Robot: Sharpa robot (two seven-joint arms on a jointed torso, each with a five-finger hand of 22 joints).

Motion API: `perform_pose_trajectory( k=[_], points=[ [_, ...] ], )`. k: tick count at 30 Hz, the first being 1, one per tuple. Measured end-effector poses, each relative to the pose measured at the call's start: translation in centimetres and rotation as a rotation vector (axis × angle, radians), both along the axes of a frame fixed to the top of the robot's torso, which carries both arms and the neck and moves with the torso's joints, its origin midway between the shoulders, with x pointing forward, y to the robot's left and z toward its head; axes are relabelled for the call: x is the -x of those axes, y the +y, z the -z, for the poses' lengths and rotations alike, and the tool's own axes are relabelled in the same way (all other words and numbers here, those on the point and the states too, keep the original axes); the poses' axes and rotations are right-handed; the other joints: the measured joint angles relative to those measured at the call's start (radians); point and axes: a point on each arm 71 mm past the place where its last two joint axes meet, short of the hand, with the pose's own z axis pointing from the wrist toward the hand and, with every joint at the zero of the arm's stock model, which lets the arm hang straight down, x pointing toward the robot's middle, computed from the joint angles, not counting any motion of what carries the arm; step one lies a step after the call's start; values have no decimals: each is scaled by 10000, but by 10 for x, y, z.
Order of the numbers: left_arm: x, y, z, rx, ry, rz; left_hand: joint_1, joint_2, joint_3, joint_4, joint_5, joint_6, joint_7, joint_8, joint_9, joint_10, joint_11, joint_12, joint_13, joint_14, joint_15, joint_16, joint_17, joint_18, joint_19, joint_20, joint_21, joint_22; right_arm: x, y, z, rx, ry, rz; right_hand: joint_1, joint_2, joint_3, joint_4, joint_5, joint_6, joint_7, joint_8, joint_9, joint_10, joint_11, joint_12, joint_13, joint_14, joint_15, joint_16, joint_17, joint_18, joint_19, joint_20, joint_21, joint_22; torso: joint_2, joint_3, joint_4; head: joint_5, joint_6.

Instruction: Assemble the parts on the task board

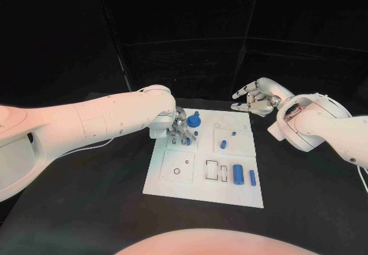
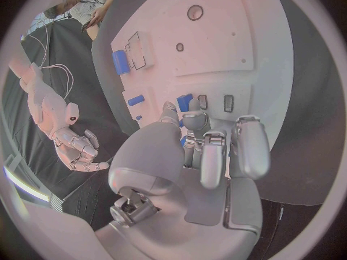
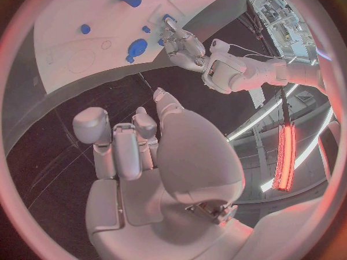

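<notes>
- resting over upper-left part of task board (image 1: pixel 201 183), left hand (image 1: pixel 178 126) has fingers curled down at a blue part (image 2: pixel 184 103); grip cannot be told.
- right hand (image 1: pixel 257 96), upper right of frame, off board, fingers loosely apart, holding nothing.
- blue cylinder (image 1: pixel 239 174) lower right on board.

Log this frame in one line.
left hand: fingers above blue part, task board | right hand: raised, holding nothing
</notes>
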Motion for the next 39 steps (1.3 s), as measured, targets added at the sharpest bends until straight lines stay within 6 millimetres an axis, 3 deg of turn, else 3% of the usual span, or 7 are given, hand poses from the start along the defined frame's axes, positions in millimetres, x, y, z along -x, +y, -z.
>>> perform_pose_trajectory(
  k=[17, 23, 27, 29, 34, 36, 39],
  points=[
    [0, -2, 1, -69, 98, 126, 274, 126, 232, -287, 0, -72, -1, 39, 100, -36, -36, 0, 6, 0, 0, 0, 0, 0, 0, 0, 0, 39, -1, 2, 0, -13, 8, -31, 0, 0, 0, 0, 0, 0, 0, 0, 1, 0, 0, 0, -11, 0, 0, 0, 8, 0, 0, 0, 0, 1, 5, 1, -1, -8, -37],
    [0, -2, 0, -76, 105, 123, 1060, 626, 860, -906, -1, -217, -74, 79, 137, -90, -89, 0, 6, 0, 0, 0, 0, 0, 0, 0, -1, 73, -1, 3, 0, -18, 10, -42, 0, 0, 0, 0, 0, 0, 0, 0, 1, 0, 0, 0, -11, 0, 0, 0, 7, 0, 0, 0, 0, 1, 5, 0, 5, -1, -49],
    [-1, -2, -2, -62, 67, 118, 1556, 781, 1537, -1422, -41, -360, -108, -52, 101, -199, -123, -63, -13, -3, -3, 0, 0, 1, 0, 0, 0, 87, -1, 3, 0, -19, 13, -41, 0, 0, 0, 0, 0, 0, 0, 0, 1, 0, 0, 0, -29, 0, 0, 0, 7, 0, 0, 0, 0, -23, 3, 0, 5, 12, -51],
    [-1, -2, -2, -60, 61, 117, 1731, 850, 1621, -1348, -59, -411, -91, -92, 87, -217, -106, -122, -47, -22, -22, 0, 0, 0, -1, 0, 4, 109, -1, 3, 0, -18, 16, -34, 0, 0, 0, -1, 0, 0, 0, 0, 1, 0, 0, 0, -29, 0, 0, 0, 6, -1, 0, 0, 0, -23, 2, 0, 5, 12, -50],
    [-1, -2, -2, -49, 65, 103, 1676, 783, 2097, -876, -37, -486, -21, -121, 162, -234, -88, -203, -100, -21, -20, 0, 0, 0, 0, 0, 39, 177, -1, 3, 1, -13, 36, -39, 0, 0, -1, -1, 0, 0, 0, 0, 2, 0, 0, 0, -29, 0, 0, 0, 6, 0, 0, 0, -40, -35, -1, 0, 4, 15, -60],
    [-1, -1, -2, -32, 81, 79, 1382, 663, 2550, -978, -37, -488, -22, -126, 177, -235, -88, -203, -108, -20, -20, 0, 0, 1, 0, 0, 39, 195, -1, 4, 1, -8, 48, -46, 0, 0, -1, -1, 0, 0, 0, 0, 2, 0, 0, 0, -29, 0, 0, 0, 6, 0, 0, 0, -40, -38, -4, 0, 4, 20, -61],
    [-1, 1, -1, 15, 110, 8, 637, 277, 3746, -1299, -37, -503, -35, -129, 257, -197, -50, -203, -108, -20, -20, 0, 0, 0, 0, 0, 39, 234, -2, 4, 1, 2, 67, -46, 0, 0, -3, 2, 0, 0, 0, 0, 2, 0, 0, 0, -28, 0, 0, 0, 5, 0, 0, 0, -39, -53, -5, 0, 8, 21, -58]
  ],
)
